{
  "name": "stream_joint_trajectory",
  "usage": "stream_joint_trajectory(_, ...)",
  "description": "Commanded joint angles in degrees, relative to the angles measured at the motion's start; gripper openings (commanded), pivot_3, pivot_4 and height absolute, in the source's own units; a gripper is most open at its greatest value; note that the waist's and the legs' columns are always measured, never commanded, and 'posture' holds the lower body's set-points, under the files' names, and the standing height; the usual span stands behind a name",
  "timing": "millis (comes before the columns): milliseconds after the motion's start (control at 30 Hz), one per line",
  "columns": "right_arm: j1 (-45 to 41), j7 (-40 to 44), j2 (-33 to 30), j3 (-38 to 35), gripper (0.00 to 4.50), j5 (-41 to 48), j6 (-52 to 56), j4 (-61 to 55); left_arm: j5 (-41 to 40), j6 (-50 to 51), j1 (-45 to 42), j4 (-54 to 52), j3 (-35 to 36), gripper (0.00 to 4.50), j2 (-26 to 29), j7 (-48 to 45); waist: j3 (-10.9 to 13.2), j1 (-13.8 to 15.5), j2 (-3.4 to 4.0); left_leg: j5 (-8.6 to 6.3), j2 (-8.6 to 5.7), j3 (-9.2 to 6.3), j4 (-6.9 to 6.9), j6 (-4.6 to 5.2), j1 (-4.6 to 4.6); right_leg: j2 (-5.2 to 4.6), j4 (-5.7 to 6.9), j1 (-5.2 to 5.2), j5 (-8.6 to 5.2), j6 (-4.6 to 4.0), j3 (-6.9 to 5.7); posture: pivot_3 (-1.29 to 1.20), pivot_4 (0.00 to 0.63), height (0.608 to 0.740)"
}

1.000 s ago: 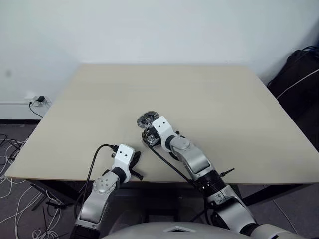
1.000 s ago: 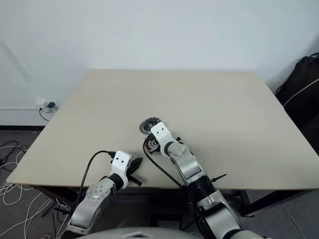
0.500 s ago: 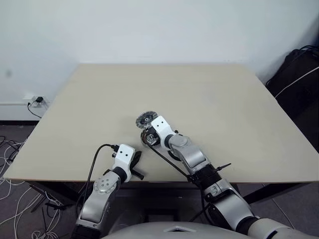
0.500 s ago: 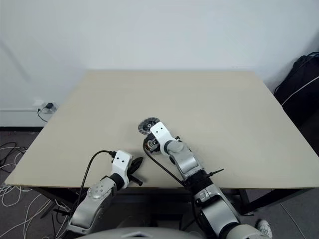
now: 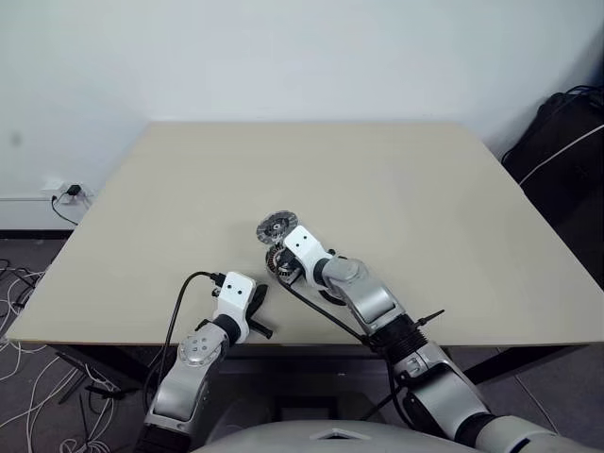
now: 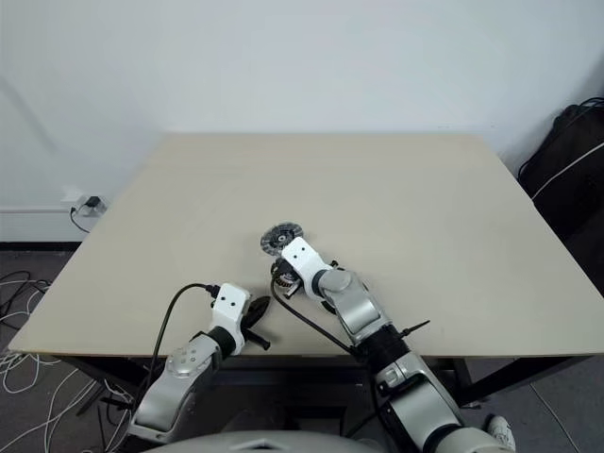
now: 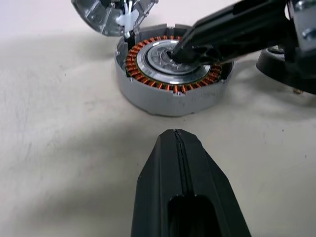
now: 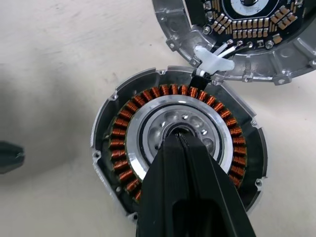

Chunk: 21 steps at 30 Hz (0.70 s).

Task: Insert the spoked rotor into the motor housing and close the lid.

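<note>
The motor housing sits on the table, its ring of coppery windings around a silver centre. My right gripper is shut, and its tip rests on that centre hub. The lid lies just beyond the housing, joined to it by short wires, with its circuit face up. My left gripper is shut and holds nothing, a short way in front of the housing near the table's front edge. A dark rounded rim shows beside the housing under my right arm; I cannot tell whether it is the spoked rotor.
The beige table stretches wide beyond the parts. A black bag stands off the table's right side. Cables are on the floor and a socket is on the wall at the left.
My right wrist has turned a little to the left over the housing, with its tip still on the centre. The left gripper has stayed still.
</note>
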Motion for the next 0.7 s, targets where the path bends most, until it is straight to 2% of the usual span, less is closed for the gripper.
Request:
stream_joint_trajectory(33,0.6,1.1,-0.2,0.8,0.05,-0.1,0.2,-2.5,0.1,-0.7,-1.0,-1.4,-0.3,0.0,0.2,-0.3,0.0,0.0,0.01,0.0,0.0,0.0,0.0,0.0,0.0,0.0,0.0,0.0,0.0,0.0,0.0,0.0,0.0,0.74)
stream_joint_trajectory(433,0.5,-6.3,2.8,-3.8,0.05,0.0,-4.2,-1.0,0.0,-0.4,-1.0,-1.5,-0.3,0.0,0.3,-0.8,0.0,0.0,0.02,0.0,0.0,0.0,0.0,-0.01,0.0,0.0,0.0,0.0,0.0,0.0,0.0,0.0,0.0,0.74)
stream_joint_trajectory(700,-0.2,-6.4,4.1,-3.2,0.05,-0.1,-5.4,1.1,0.0,-0.3,-0.5,-2.1,-0.2,0.0,0.3,-0.6,0.0,0.0,0.02,0.0,0.0,0.0,-0.01,-0.01,0.0,0.01,0.0,-0.01,0.0,0.0,0.01,0.0,0.0,0.74)
